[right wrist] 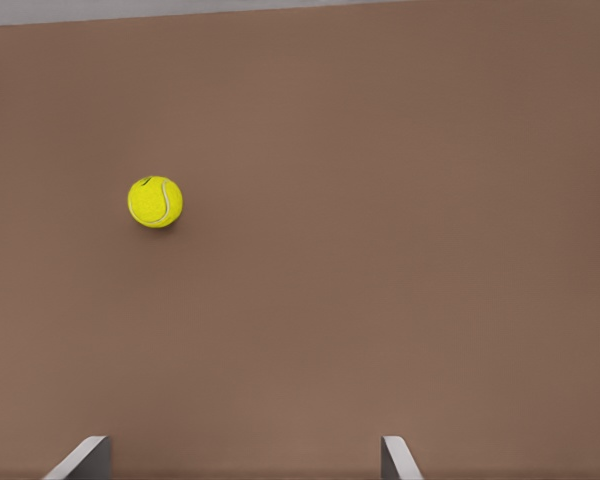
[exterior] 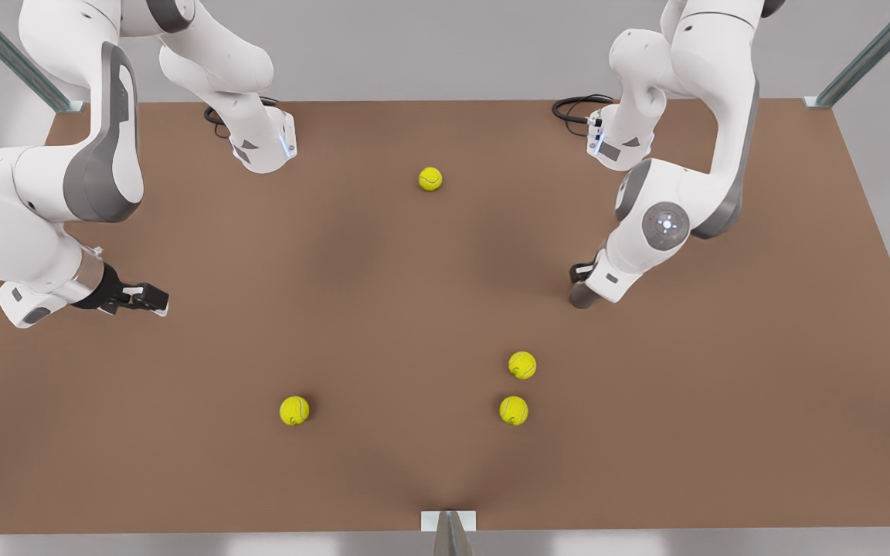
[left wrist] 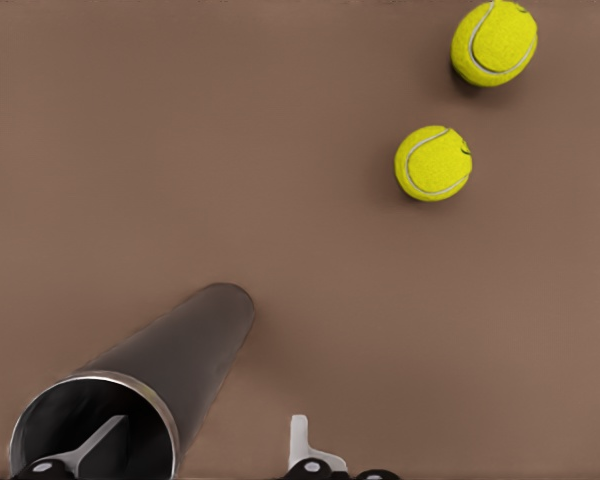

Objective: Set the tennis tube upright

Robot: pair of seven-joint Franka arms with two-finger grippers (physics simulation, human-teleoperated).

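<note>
Straddling the upper rim of the leaning tennis tube [left wrist: 185, 345], left tool [left wrist: 200, 430] gapes; right tool [right wrist: 245, 448] waits spread.

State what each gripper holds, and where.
Nothing yet. Left gripper straddles the tube rim, one finger inside, not closed. Right gripper waits open, empty.

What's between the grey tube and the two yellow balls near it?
Nothing. The left wrist view shows bare table between the tennis tube and the two balls.
</note>
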